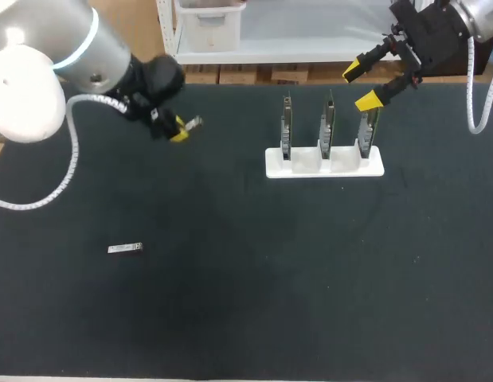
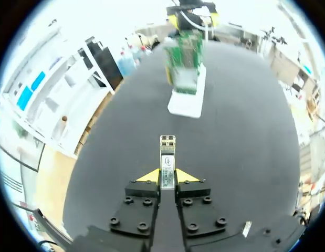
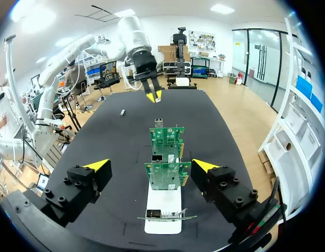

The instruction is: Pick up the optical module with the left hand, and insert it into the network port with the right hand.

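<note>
My left gripper (image 1: 179,127) hangs above the table's back left, shut on a small silver optical module (image 1: 193,122) that sticks out ahead of its yellow tips. The left wrist view shows this module (image 2: 167,157) pinched between the fingers of the left gripper (image 2: 167,177). A white stand (image 1: 324,161) at the back right holds three upright circuit boards (image 1: 327,119) with network ports. My right gripper (image 1: 364,84) hovers wide open above the stand's right board, holding nothing. In the right wrist view the boards (image 3: 167,176) lie under the open right gripper (image 3: 150,166).
A second silver module (image 1: 125,249) lies flat on the black mat at the left, also seen as the loose module (image 3: 122,112) from the right wrist. The mat (image 1: 254,270) covers the table between it and the stand.
</note>
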